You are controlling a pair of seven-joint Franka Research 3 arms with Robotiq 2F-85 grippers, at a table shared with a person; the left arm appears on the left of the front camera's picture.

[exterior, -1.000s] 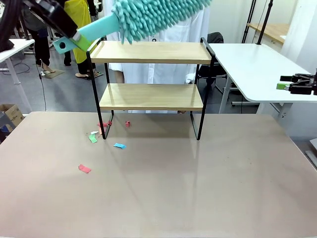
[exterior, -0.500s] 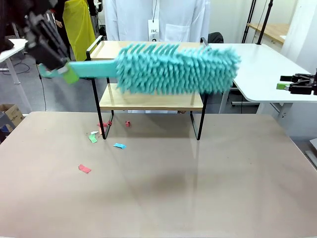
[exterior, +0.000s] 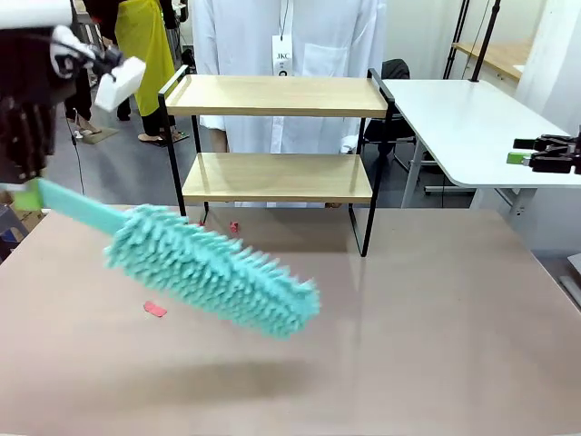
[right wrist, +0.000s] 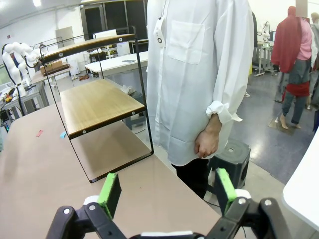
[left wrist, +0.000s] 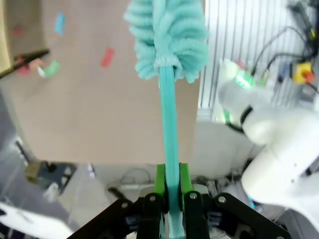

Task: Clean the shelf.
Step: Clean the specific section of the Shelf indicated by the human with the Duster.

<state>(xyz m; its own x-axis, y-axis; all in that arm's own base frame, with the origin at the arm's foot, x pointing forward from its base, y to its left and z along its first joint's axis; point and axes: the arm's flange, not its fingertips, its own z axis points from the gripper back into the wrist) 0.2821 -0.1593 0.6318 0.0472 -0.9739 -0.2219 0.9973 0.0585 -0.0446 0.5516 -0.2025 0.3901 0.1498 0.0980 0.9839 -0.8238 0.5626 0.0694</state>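
The shelf [exterior: 277, 96], two light wooden boards on a thin black frame, stands at the table's far middle. My left gripper [exterior: 27, 191] is high at the left, shut on the teal handle of a fluffy teal duster [exterior: 213, 271]. The duster slants down to the right over the table, in front of the shelf and clear of it. In the left wrist view the green pads [left wrist: 160, 180] clamp the duster's handle [left wrist: 169, 129]. My right gripper [exterior: 519, 157] hovers at the far right, open. Its wrist view looks past the open gripper [right wrist: 166, 191] at the shelf [right wrist: 97, 104] from the side.
Paper scraps lie on the table, a red one [exterior: 155, 310] at the left and another [exterior: 234, 227] under the shelf. A person in a white coat [exterior: 290, 36] stands behind the shelf, one hand [right wrist: 205, 144] hanging down. A white table [exterior: 463, 118] adjoins at the right.
The duster swung down from above the shelf's top board, past its front, to low over the table's left half. The left gripper dropped with it. The right gripper stayed still.
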